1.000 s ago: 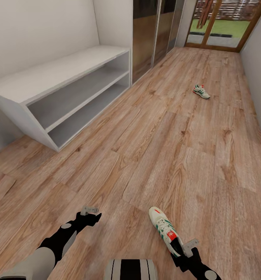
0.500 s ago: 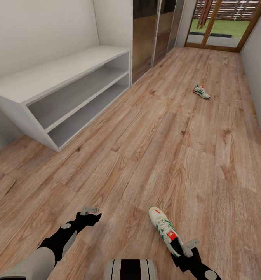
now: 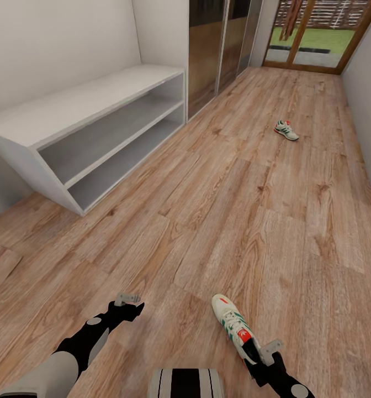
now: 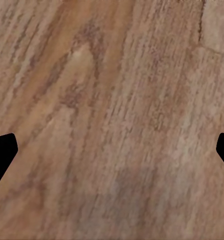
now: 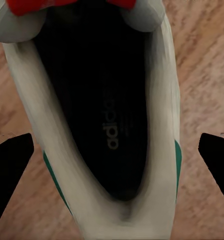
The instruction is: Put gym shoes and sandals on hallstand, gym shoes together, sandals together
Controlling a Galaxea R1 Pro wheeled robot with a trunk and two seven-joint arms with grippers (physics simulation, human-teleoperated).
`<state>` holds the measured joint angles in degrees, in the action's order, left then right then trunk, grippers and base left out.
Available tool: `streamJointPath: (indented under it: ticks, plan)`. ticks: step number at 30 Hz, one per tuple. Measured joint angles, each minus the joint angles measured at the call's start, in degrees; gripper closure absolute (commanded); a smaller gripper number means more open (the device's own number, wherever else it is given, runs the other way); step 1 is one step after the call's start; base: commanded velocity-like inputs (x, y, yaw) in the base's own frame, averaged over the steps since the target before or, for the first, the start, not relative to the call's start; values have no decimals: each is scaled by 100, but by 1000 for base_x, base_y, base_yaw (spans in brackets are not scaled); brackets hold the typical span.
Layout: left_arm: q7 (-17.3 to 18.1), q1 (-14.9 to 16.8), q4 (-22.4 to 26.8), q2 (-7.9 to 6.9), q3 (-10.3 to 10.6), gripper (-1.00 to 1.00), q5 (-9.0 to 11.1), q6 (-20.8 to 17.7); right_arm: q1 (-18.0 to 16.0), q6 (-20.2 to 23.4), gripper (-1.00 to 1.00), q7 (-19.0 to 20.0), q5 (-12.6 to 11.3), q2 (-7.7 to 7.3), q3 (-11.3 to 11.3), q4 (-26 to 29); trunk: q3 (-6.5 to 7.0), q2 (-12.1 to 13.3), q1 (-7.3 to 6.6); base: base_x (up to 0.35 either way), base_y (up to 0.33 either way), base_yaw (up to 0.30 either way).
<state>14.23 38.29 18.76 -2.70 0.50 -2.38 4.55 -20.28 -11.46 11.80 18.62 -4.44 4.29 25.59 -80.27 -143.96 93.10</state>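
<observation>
One cream-white gym shoe (image 3: 233, 324) with green stripes lies on the wood-plank corridor floor (image 3: 218, 210) just ahead of me, toe pointing away. My right gripper (image 3: 260, 354) hovers at its heel. In the right wrist view the shoe's dark opening (image 5: 104, 115) lies between the spread fingers (image 5: 9, 167), which stand open and clear of its sides. The second gym shoe (image 3: 286, 130) rests far down the corridor. My left gripper (image 3: 128, 302) hangs open over bare floor (image 4: 112, 100). The sandals are out of view.
A white two-shelf hallstand stands along the left wall. Dark mirrored wardrobe doors (image 3: 213, 44) follow it. A glazed door (image 3: 312, 33) closes the corridor's far end. A wall (image 3: 367, 99) borders the right side.
</observation>
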Motion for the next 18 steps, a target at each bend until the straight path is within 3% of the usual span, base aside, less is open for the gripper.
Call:
streamJointPath:
  ticks: [18]
  plan:
    - [1,0,6,0,7,-100,-3,2,0,1,100,-4,4,0,3,1,0,0,0,0,0,0]
